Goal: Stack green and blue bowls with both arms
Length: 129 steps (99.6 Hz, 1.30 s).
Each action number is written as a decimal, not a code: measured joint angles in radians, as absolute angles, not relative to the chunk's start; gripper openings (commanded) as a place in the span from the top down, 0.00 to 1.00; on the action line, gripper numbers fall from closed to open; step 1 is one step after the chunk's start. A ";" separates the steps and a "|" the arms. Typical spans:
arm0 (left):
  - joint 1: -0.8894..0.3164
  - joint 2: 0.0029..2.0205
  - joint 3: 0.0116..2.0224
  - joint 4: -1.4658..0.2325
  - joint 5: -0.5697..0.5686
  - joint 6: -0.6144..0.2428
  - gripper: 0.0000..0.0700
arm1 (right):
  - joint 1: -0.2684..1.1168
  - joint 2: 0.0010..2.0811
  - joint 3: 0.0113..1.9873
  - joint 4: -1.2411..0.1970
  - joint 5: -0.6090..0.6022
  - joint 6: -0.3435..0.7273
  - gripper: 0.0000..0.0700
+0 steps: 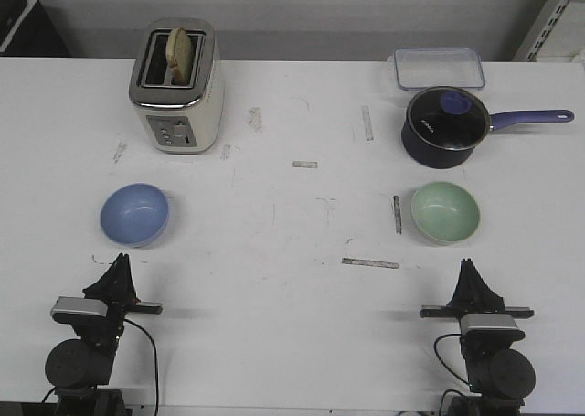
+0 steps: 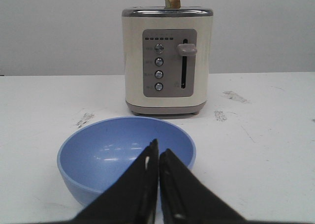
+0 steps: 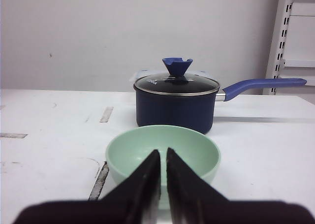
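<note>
On the scuffed white table [image 1: 292, 279], the glossy round blue bowl [image 1: 134, 214] sits in front of the boxy cream toaster [image 1: 176, 87], which has a chrome top and a slice of bread [image 1: 182, 53] in its slot. The matching mint green bowl [image 1: 445, 212] lies well to the toaster's right, before a dark navy saucepan [image 1: 445, 128] with a glass lid. The left gripper [image 1: 117, 274] and right gripper [image 1: 470, 279] each rest with pointed black jaws pressed together, empty, short of their bowls.

Lab-type test bench w/ kitchen props: scuffed white table [image 1: 292, 297]; bare grey wall [image 3: 98, 32]; metal shelving upright [image 3: 280, 37].
</note>
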State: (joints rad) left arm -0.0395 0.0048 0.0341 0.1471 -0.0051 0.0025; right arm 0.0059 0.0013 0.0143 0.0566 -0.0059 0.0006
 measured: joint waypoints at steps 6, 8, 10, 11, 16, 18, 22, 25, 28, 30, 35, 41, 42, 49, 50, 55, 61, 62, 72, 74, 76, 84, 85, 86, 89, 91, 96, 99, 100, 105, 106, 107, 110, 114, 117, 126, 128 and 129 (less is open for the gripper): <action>-0.039 0.005 0.034 0.147 -0.005 0.002 1.00 | 0.006 0.001 0.014 0.057 -0.006 0.001 0.98; -0.039 0.005 0.034 0.147 -0.005 0.002 1.00 | 0.006 0.001 0.014 0.057 -0.006 0.001 0.98; -0.039 0.005 0.034 0.147 -0.005 0.002 1.00 | 0.006 0.001 0.014 0.057 -0.006 0.001 0.98; -0.039 0.005 0.034 0.147 -0.005 0.002 1.00 | 0.006 0.001 0.014 0.057 -0.006 0.001 0.98; -0.039 0.005 0.034 0.147 -0.005 0.002 1.00 | 0.006 0.001 0.014 0.057 -0.006 0.001 0.98; -0.039 0.005 0.034 0.147 -0.005 0.002 1.00 | 0.006 0.001 0.014 0.057 -0.006 0.001 0.98; -0.039 0.005 0.034 0.147 -0.005 0.002 1.00 | 0.006 0.001 0.014 0.057 -0.004 0.001 0.98; -0.039 0.005 0.034 0.147 -0.005 0.002 1.00 | 0.006 0.001 0.014 0.057 -0.004 0.001 0.98; -0.039 0.005 0.034 0.147 -0.005 0.002 1.00 | 0.006 0.001 0.014 0.057 -0.003 0.001 0.98; -0.039 0.005 0.034 0.147 -0.005 0.002 1.00 | 0.006 0.001 0.014 0.057 -0.003 0.001 0.98; -0.039 0.005 0.034 0.147 -0.005 0.002 1.00 | 0.006 0.001 0.015 0.057 -0.003 0.001 0.98; -0.039 0.005 0.034 0.147 -0.005 0.002 1.00 | 0.006 0.001 0.018 0.054 -0.003 0.001 0.99; -0.039 0.005 0.034 0.147 -0.005 0.002 1.00 | 0.006 0.001 0.019 0.052 -0.003 0.001 0.99; -0.039 0.005 0.034 0.147 -0.005 0.002 1.00 | 0.006 0.006 0.041 0.038 0.003 -0.001 0.99; -0.039 0.005 0.034 0.147 -0.005 0.002 1.00 | 0.006 0.007 0.046 0.037 0.006 -0.001 0.99; -0.039 0.005 0.034 0.147 -0.005 0.002 1.00 | 0.006 0.019 0.076 0.033 0.024 -0.005 0.99; -0.039 0.005 0.034 0.147 -0.005 0.002 1.00 | 0.006 0.038 0.120 0.026 0.052 -0.014 0.99; -0.039 0.005 0.034 0.147 -0.005 0.002 1.00 | 0.006 0.042 0.128 0.023 0.057 -0.015 0.99; -0.039 0.005 0.034 0.147 -0.005 0.002 1.00 | 0.006 0.189 0.248 -0.028 0.083 -0.023 0.99; -0.039 0.005 0.034 0.147 -0.005 0.002 1.00 | 0.006 0.210 0.259 -0.030 0.083 -0.023 0.99; -0.039 0.005 0.034 0.147 -0.005 0.002 1.00 | 0.006 0.231 0.271 -0.033 0.081 -0.023 0.99; -0.039 0.005 0.034 0.147 -0.005 0.002 1.00 | 0.006 0.321 0.322 -0.042 0.071 -0.023 0.99; -0.039 0.005 0.034 0.147 -0.005 0.002 1.00 | 0.006 0.332 0.329 -0.043 0.070 -0.023 0.99; -0.039 0.005 0.034 0.147 -0.005 0.002 1.00 | 0.006 0.343 0.337 -0.044 0.069 -0.023 0.99; -0.039 0.005 0.034 0.147 -0.005 0.002 1.00 | 0.006 0.378 0.360 -0.050 0.061 -0.023 0.99; -0.039 0.005 0.034 0.147 -0.005 0.002 1.00 | 0.006 0.401 0.375 -0.056 0.055 -0.023 0.99; -0.039 0.005 0.034 0.147 -0.005 0.002 1.00 | 0.006 0.459 0.417 -0.076 0.048 -0.023 0.99; -0.039 0.005 0.034 0.147 -0.005 0.002 1.00 | 0.006 0.492 0.442 -0.091 0.045 -0.023 0.99; -0.039 0.005 0.034 0.147 -0.005 0.002 1.00 | 0.006 0.503 0.450 -0.096 0.045 -0.023 0.99; -0.039 0.005 0.034 0.147 -0.006 0.002 1.00 | 0.006 0.560 0.490 -0.122 0.044 -0.023 0.99; -0.039 0.005 0.034 0.147 -0.005 0.002 1.00 | 0.006 0.571 0.498 -0.127 0.044 -0.023 0.99; -0.039 0.005 0.034 0.147 -0.005 0.002 1.00 | 0.006 0.582 0.505 -0.131 0.044 -0.023 0.99; -0.039 0.005 0.034 0.147 -0.005 0.002 1.00 | 0.006 0.614 0.527 -0.147 0.044 -0.023 0.99; -0.039 0.005 0.034 0.147 -0.005 0.002 1.00 | 0.006 0.658 0.554 -0.167 0.044 -0.023 0.99; -0.039 0.005 0.034 0.147 -0.005 0.002 1.00 | 0.006 0.688 0.574 -0.181 0.044 -0.023 0.99; -0.039 0.005 0.034 0.147 -0.005 0.002 1.00 | 0.006 0.777 0.625 -0.223 0.035 -0.023 0.99; -0.039 0.005 0.034 0.147 -0.005 0.002 1.00 | 0.006 0.796 0.637 -0.231 0.027 -0.023 0.99; -0.039 0.005 0.034 0.147 -0.005 0.002 1.00 | 0.006 0.805 0.643 -0.235 0.023 -0.023 0.99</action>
